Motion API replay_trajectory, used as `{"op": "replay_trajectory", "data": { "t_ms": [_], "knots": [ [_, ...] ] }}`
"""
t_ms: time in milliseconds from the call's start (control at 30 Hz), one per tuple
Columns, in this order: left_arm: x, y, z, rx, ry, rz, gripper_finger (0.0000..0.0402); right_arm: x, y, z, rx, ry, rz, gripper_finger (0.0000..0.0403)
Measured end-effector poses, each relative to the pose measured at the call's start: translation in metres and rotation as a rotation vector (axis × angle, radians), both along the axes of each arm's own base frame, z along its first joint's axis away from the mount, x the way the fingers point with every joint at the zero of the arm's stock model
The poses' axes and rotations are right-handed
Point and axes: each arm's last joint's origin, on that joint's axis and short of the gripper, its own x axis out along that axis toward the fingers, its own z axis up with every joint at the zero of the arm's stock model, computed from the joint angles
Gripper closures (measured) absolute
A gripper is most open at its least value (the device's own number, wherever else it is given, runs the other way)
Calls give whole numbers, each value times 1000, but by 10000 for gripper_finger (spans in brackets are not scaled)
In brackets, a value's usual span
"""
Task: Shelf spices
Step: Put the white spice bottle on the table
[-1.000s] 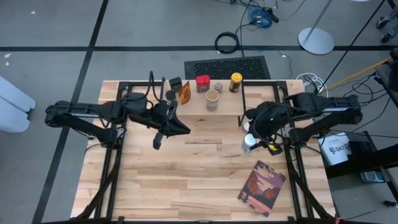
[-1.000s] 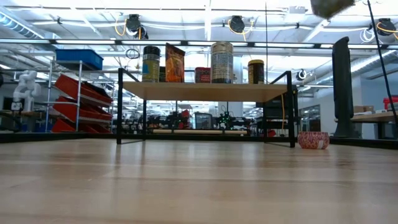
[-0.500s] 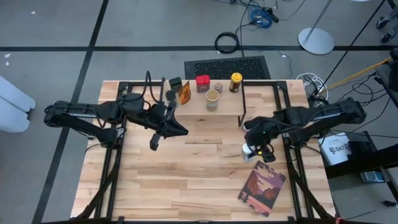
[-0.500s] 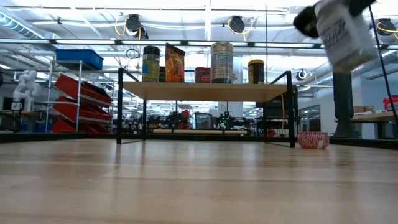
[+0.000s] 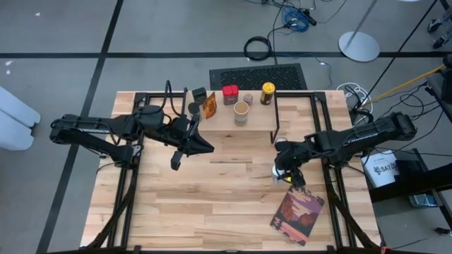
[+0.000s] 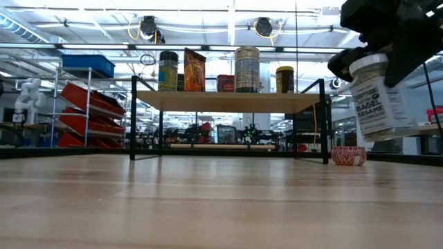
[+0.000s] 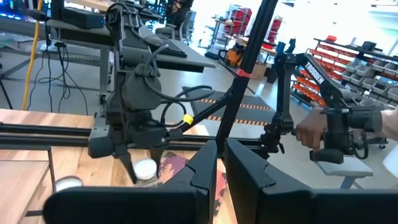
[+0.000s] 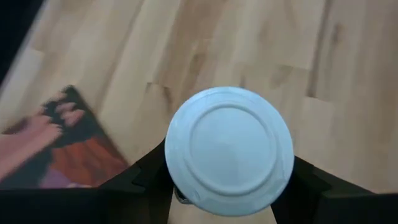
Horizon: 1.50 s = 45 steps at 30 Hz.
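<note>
While held clear of the table [image 5: 212, 204], right of the shelf [image 6: 228, 101] and level with its top: sesame jar [image 6: 377, 97], white-lidded, slightly tilted, clamped at the neck between the fingers of the right gripper [image 5: 286, 167]. Being lowered, though presumably for carrying over onto the plank.

On the shelf: dark-labelled tin [image 6: 168, 70], orange-labelled packet [image 6: 194, 70], red tin [image 6: 225, 83], tall tan-topped jar [image 6: 246, 69], yellow-topped jar [image 6: 284, 79]. Lined up along the plank, room left at the right end for another.

Right of the shelf, on the table beside its leg: low round red-patterned tin [image 6: 348, 155], not yet shelved.

Well in front of the shelf, toward the table's right corner, just below the held jar: reddish picture-covered book [image 5: 297, 212], lying flat, no part of the job.

Front-left of the shelf: left gripper [image 5: 179, 159], fingers pinched together on nothing, parked above bare planks, evidently waiting.
</note>
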Motion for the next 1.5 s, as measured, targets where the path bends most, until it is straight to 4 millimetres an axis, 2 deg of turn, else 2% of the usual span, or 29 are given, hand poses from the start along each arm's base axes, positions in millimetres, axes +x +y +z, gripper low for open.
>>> {"op": "replay_trajectory", "data": {
  "t_ms": [667,1367,1500],
  "knots": [
    [0,0,0,1,0,0,361,13,7,-13,-141,-2,89,202],
    [0,0,0,2,0,0,361,12,8,-14,-172,-2,100,202],
    [0,0,0,2,0,0,361,10,8,-19,-179,13,110,202]
  ]
}}
